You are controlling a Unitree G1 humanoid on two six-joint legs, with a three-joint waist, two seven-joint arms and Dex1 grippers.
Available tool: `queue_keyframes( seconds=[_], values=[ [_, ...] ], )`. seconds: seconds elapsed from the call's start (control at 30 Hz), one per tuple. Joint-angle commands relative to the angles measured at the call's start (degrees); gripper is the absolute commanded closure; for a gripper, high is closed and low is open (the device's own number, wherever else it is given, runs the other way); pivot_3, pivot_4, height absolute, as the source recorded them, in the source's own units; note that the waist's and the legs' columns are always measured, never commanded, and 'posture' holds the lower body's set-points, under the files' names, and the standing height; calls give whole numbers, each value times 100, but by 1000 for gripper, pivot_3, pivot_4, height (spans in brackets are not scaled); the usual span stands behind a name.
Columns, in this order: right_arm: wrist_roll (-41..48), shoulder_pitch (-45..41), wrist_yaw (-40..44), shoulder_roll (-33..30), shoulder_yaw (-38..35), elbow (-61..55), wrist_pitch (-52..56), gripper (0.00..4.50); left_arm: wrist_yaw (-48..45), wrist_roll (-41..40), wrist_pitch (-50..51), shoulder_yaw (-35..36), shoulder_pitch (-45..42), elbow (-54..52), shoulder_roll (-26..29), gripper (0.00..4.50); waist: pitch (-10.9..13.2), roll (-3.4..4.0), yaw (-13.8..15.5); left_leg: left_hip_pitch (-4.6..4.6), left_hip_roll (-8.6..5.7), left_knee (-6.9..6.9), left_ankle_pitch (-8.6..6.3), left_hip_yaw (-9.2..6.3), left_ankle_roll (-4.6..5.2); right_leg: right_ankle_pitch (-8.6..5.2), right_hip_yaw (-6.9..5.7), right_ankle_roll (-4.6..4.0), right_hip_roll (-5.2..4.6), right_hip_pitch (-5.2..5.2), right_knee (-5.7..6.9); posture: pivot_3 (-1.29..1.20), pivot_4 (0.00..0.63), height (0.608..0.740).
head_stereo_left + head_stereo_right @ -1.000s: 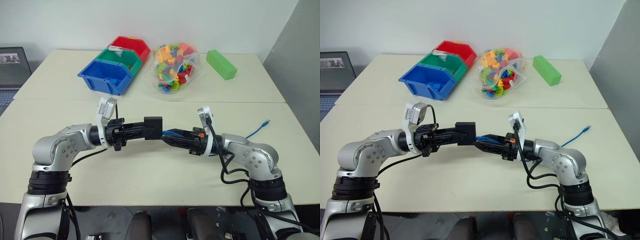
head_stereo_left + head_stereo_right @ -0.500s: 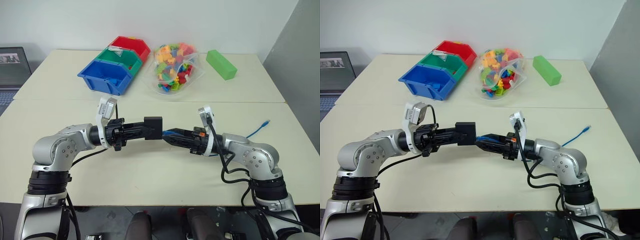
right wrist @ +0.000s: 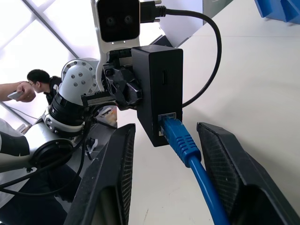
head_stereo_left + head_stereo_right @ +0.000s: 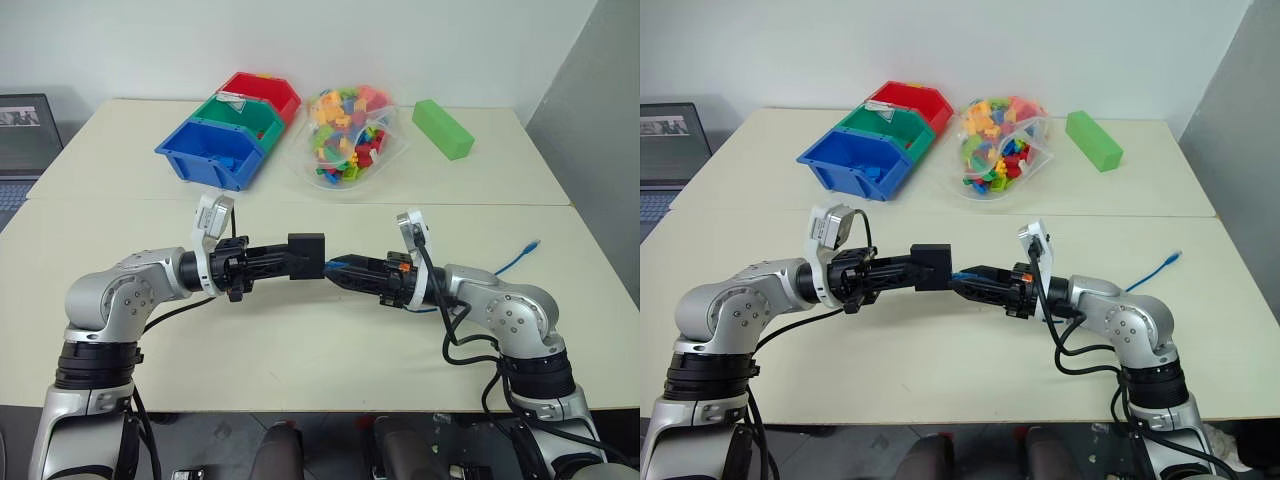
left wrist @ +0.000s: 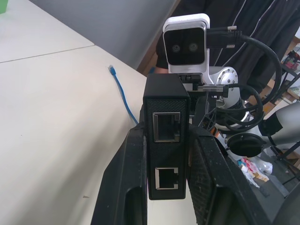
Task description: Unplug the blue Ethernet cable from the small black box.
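We held the small black box (image 5: 166,136) above the table (image 4: 300,340), clamped between the fingers of the left gripper (image 5: 166,187), two empty ports facing that wrist camera. We saw the blue Ethernet cable (image 3: 185,145) plugged into the box's opposite side; its free end (image 4: 532,244) lay on the table near the right edge. Our right gripper (image 3: 176,154) pointed at the box, fingers parted on either side of the cable without touching it. At the far side of the table we recorded blue, green and red bins (image 4: 232,128), a bag of coloured bricks (image 4: 345,140) and a green block (image 4: 442,128).
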Motion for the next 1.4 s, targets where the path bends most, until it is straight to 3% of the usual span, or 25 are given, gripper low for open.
queue_keyframes(
  seconds=[0.03, 0.2, 0.27, 0.6, 0.97, 1.07, 1.17, 1.33, 1.4],
  values=[
    [44, -93, 69, -15, -54, -131, -96, 3073, -30, -62, -48, 109, -45, -80, 21, 3723, 0, 0, 0, 0, 0, 0, 0, 0, 0, 0, 0, 0, 0, 0, 0, 0, 150, 740],
    [-23, -87, 122, -62, 26, -171, -128, 4252, -28, -59, -53, 107, -57, -63, 8, 3723, 0, 0, 0, 0, 0, 0, 0, 0, 0, 0, 0, 0, 0, 0, 0, 0, 150, 740],
    [-30, -87, 135, -65, 35, -178, -133, 4408, -39, -63, -49, 104, -59, -59, 8, 3723, 0, 0, 0, 0, 0, -1, 0, 0, 0, 0, 0, 0, 0, 0, -1, 0, 150, 740],
    [107, -87, 171, -156, -70, -132, 37, 4409, -183, 0, -59, 58, -13, -58, 114, 3723, 0, 0, 0, 0, 0, -1, 0, 0, 0, 0, 0, 0, 0, 0, -1, 0, 150, 740],
    [34, 339, 307, -913, -467, 72, 31, 4423, -261, 274, -292, 210, 93, 276, 437, 3723, 1, 1, 3, -2, 0, -2, 0, 0, 0, 0, 0, 0, 0, -1, -6, 0, 150, 740],
    [-485, 349, 171, -944, -406, 343, -472, 4423, -234, 303, -330, 246, 101, 318, 443, 3723, 1, 1, -1, -2, 0, -2, 0, 1, 0, 0, 0, 0, 0, -1, -6, 0, 150, 740],
    [-1948, -29, -754, -566, -133, 1435, -1961, 4424, -168, 299, -338, 271, 126, 291, 412, 3723, 2, 2, -11, -1, 0, -1, 0, 1, 0, 0, 0, 0, 0, -1, -6, 0, 150, 740],
    [-3301, -619, -1552, -125, 84, 3043, -3550, 4424, -71, 308, -349, 265, 160, 210, 349, 3723, 7, 6, -80, -4, 2, -2, 0, 6, 0, 0, 6, 0, 2, -7, -4, 0, 150, 740],
    [-3496, -723, -1533, -76, 122, 3345, -3774, 3725, 10, 328, -378, 303, 184, 175, 330, 3723, 7, 8, -74, -11, 0, -4, 0, 7, -1, 2, 6, -3, 1, -11, -4, 0, 150, 740]
  ],
)
